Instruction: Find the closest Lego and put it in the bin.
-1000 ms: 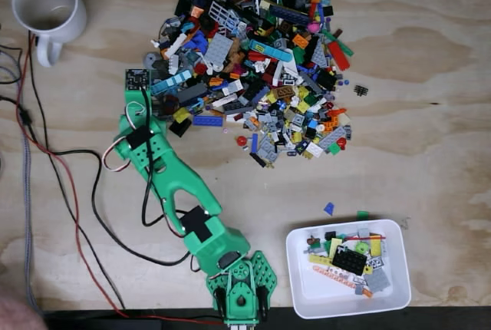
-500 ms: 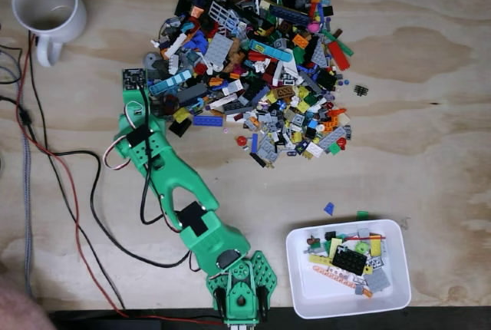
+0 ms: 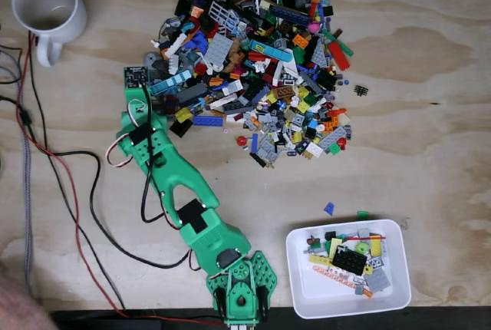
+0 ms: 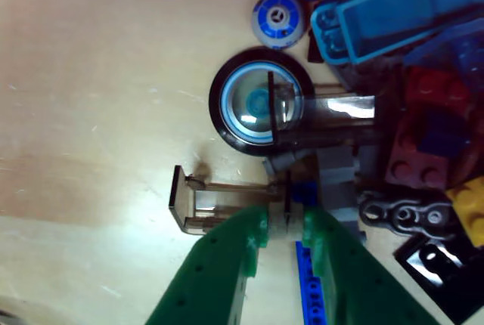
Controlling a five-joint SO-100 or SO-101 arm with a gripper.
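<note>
- Step in hand: the pick. The green arm (image 3: 173, 184) reaches from the bottom centre of the fixed view up to the left edge of the Lego pile (image 3: 257, 57), which fills the upper centre of the table (image 3: 430, 138).
- Wrist view: the gripper (image 4: 285, 221) enters from the bottom edge. Jaws nearly together, a narrow gap left, with a thin smoky transparent piece (image 4: 227, 198) running into that gap. It looks pinched or just about to be; I cannot tell whether the hold is firm.
- Just above the piece, centre frame: a black wheel with pale blue hub (image 4: 257, 106). A small blue-and-grey round stud (image 4: 277, 20) at upper centre. A blue plate (image 4: 308, 295) lies under the fingertips at bottom centre.
- The white bin (image 3: 349, 268) sits at lower right of the fixed view, already holding several bricks, well apart from the gripper.
- White mug (image 3: 47, 6) at upper left; not involved.
- Next move, my judgement: confirm the clamp, lift straight up clear of the neighbouring pieces, swing toward lower right, release over the bin.
- Risk: thin clear part may slip or drag the blue plate along.
</note>
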